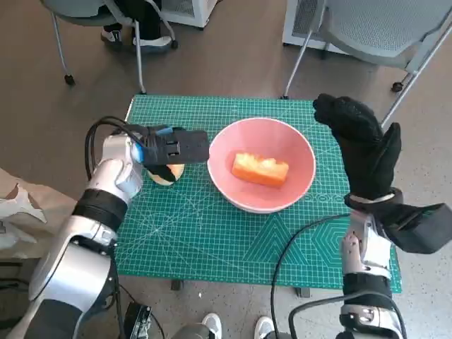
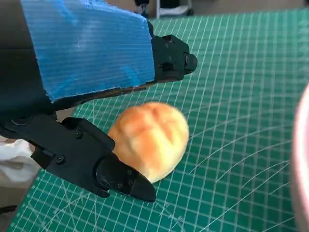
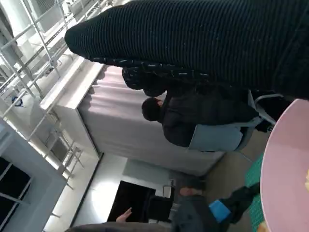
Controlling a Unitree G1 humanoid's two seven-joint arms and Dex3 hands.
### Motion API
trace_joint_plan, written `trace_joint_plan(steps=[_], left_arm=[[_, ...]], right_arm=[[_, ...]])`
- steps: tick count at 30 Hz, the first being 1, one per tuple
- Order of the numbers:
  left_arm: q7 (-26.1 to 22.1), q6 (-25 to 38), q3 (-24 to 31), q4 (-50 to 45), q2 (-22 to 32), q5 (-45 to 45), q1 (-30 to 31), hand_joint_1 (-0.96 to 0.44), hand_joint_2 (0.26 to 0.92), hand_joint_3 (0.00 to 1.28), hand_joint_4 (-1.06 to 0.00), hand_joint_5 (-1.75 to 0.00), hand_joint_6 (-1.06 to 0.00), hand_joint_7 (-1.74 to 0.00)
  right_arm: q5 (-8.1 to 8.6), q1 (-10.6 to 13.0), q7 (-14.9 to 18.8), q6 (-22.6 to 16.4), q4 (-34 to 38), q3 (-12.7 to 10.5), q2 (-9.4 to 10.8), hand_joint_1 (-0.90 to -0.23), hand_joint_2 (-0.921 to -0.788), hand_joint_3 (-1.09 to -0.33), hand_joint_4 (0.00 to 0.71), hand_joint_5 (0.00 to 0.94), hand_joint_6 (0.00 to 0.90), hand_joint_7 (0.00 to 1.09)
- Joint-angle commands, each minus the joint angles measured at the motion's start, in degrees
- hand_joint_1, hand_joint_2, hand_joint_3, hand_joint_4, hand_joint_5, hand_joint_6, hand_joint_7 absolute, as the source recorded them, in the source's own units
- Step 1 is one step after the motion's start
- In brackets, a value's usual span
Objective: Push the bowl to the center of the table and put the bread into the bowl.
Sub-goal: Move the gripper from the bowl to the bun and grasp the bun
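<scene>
A pink bowl (image 1: 282, 145) stands near the middle of the green cutting mat (image 1: 198, 233). Inside it lies an orange-yellow block of bread (image 1: 260, 169). Left of the bowl a round golden bun (image 1: 166, 174) sits on the mat. My left hand (image 1: 173, 147) hovers over the bun, its fingers stretched towards the bowl's rim. In the left wrist view the bun (image 2: 149, 137) lies between the spread black fingers (image 2: 120, 179), with a gap on the upper side. My gloved right hand (image 1: 360, 138) is raised beside the bowl's right side and holds nothing.
The mat covers the small table. Chairs (image 1: 395, 28) stand on the floor beyond its far edge, left and right. Cables loop beside both forearms. In the right wrist view a seated person (image 3: 193, 116) shows past the glove (image 3: 207, 43) and the bowl's rim (image 3: 287, 174).
</scene>
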Motion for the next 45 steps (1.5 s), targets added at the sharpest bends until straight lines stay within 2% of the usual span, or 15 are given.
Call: trace_joint_plan(steps=[1,19,25,28,29,30,32,33,34,35,36,38,39,41,45], left_arm=[[0.57,-0.17,-0.68,3.31,-0.84,0.47,-2.44,-0.44,0.698,0.00,0.00,0.00,-0.11,0.00],[1.29,-1.23,-1.74,7.74,-1.70,0.51,-2.62,-0.38,0.719,0.01,0.00,0.00,-0.12,0.00],[2.33,-1.11,-2.29,8.54,-1.85,0.80,-2.31,-0.32,0.734,0.01,-0.15,-0.05,-0.19,-0.02],[5.12,-0.92,-2.38,9.05,-1.99,0.99,-1.58,-0.26,0.753,0.01,-0.25,-0.07,-0.30,-0.06],[6.28,-0.72,-2.31,9.22,-2.04,0.96,-1.31,-0.31,0.812,0.02,-0.33,-0.08,-0.46,-0.45],[7.95,-0.41,-2.12,9.40,-2.13,0.86,-0.94,-0.33,0.851,0.02,-0.38,-0.09,-0.56,-0.71],[10.34,-0.04,-1.88,9.69,-2.30,0.66,-0.45,-0.36,0.876,0.01,-0.50,-0.09,-0.68,-0.90],[11.27,0.07,-1.82,9.82,-2.37,0.58,-0.27,-0.37,0.891,0.01,-0.59,-0.12,-0.71,-0.99],[12.40,0.31,-1.70,9.88,-2.52,0.47,-0.05,-0.37,0.896,0.01,-0.63,-0.13,-0.72,-1.02],[13.20,0.47,-1.62,9.95,-2.64,0.38,0.08,-0.24,0.905,0.03,-0.63,-0.56,-0.71,-1.02],[13.64,0.56,-1.59,10.01,-2.71,0.31,0.13,-0.15,0.910,0.05,-0.63,-0.83,-0.69,-1.03],[14.79,0.90,-1.46,10.12,-2.97,0.15,0.34,-0.08,0.915,0.07,-0.64,-1.08,-0.67,-1.02],[15.21,0.97,-1.42,10.17,-3.05,0.09,0.44,-0.05,0.915,0.08,-0.65,-1.18,-0.66,-1.00],[15.54,0.51,-1.30,10.18,-2.95,-0.09,0.60,-0.02,0.912,0.09,-0.67,-1.24,-0.65,-1.01],[15.08,-0.57,-1.29,10.06,-2.54,-0.26,0.54,0.00,0.903,0.10,-0.72,-1.23,-0.62,-1.07]], right_arm=[[0.08,1.85,-0.18,0.91,-0.26,-0.04,-0.15,-0.636,-0.921,-0.734,0.252,0.003,0.102,0.49],[0.00,2.26,-0.22,1.25,-0.74,0.01,-0.31,-0.636,-0.921,-0.733,0.252,0.002,0.104,0.48],[0.20,2.34,0.00,1.30,-0.80,-0.01,-0.27,-0.637,-0.921,-0.732,0.253,0.002,0.106,0.47],[0.28,2.43,0.05,1.35,-1.03,0.01,-0.28,-0.636,-0.921,-0.732,0.251,0.001,0.106,0.47],[0.34,2.48,0.07,1.40,-1.16,0.02,-0.28,-0.636,-0.921,-0.732,0.250,0.001,0.107,0.47],[0.38,2.52,0.07,1.45,-1.26,0.03,-0.28,-0.636,-0.921,-0.732,0.250,0.000,0.107,0.47],[0.46,2.54,0.07,1.56,-1.36,0.01,-0.28,-0.636,-0.921,-0.732,0.249,0.000,0.108,0.47],[0.49,2.55,0.08,1.61,-1.40,0.00,-0.28,-0.636,-0.921,-0.731,0.249,0.000,0.108,0.47],[0.57,2.58,0.09,1.71,-1.47,-0.01,-0.27,-0.636,-0.921,-0.731,0.249,0.000,0.109,0.47],[0.62,2.60,0.09,1.78,-1.52,-0.02,-0.26,-0.636,-0.921,-0.731,0.249,0.000,0.109,0.47],[0.65,2.62,0.09,1.84,-1.57,-0.02,-0.25,-0.636,-0.921,-0.731,0.249,0.000,0.109,0.47],[0.67,2.65,0.07,1.88,-1.62,-0.05,-0.23,-0.637,-0.921,-0.730,0.249,0.000,0.110,0.47],[0.65,2.67,0.05,1.89,-1.65,-0.06,-0.22,-0.637,-0.921,-0.730,0.249,0.000,0.110,0.47],[0.67,2.69,0.08,1.94,-1.72,-0.08,-0.24,-0.637,-0.921,-0.730,0.250,0.000,0.111,0.47],[0.68,2.68,0.11,1.96,-1.79,-0.11,-0.32,-0.637,-0.921,-0.730,0.249,0.000,0.112,0.46]])
